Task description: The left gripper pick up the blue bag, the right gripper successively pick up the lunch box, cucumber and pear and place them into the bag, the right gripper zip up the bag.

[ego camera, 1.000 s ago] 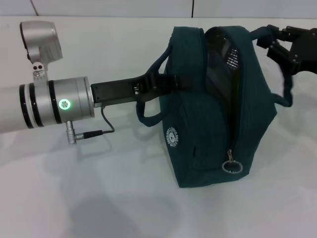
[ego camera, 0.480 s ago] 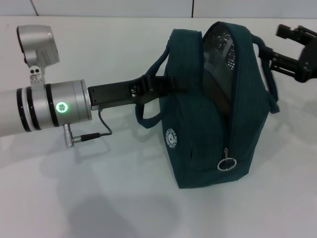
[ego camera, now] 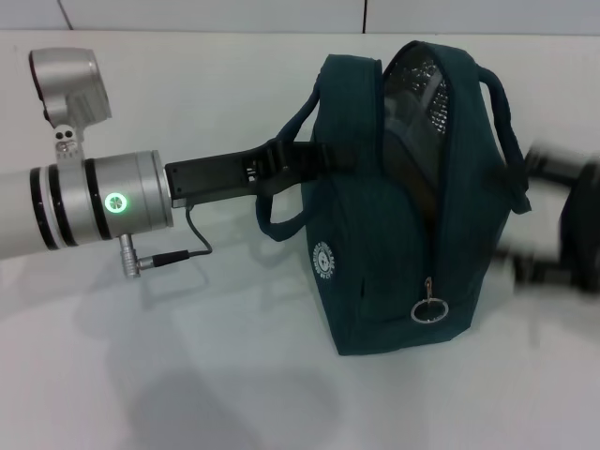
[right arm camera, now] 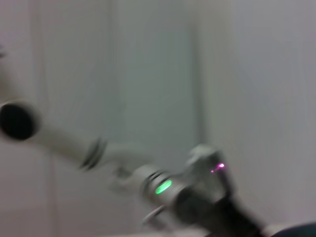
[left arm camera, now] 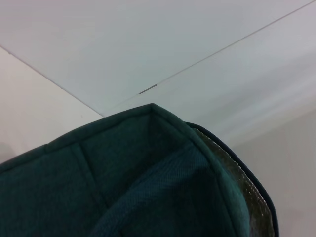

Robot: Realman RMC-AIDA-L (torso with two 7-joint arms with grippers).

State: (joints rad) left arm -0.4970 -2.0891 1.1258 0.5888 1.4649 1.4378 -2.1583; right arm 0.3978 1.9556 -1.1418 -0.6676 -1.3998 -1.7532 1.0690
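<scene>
My left hand (ego camera: 314, 159) reaches in from the left and is clamped on the near loop handle of the blue bag (ego camera: 412, 202), right where the strap meets the bag's side panel. The bag stands upright on the white desk (ego camera: 187, 375), its top gaping open so the silver foil lining (ego camera: 417, 89) shows inside. The zip runs down the end facing me, with the ring pull (ego camera: 430, 310) hanging low near the bottom, and the small round white logo (ego camera: 325, 260) sits on the side panel below my left hand. The other handle (ego camera: 502, 112) arches over the far side of the bag. My right hand (ego camera: 558, 220) is only a dark blur just beside the bag's right side, and it is open. In my left wrist view, the bag's teal corner (left arm camera: 148, 148) fills most of the lower half of the frame.
</scene>
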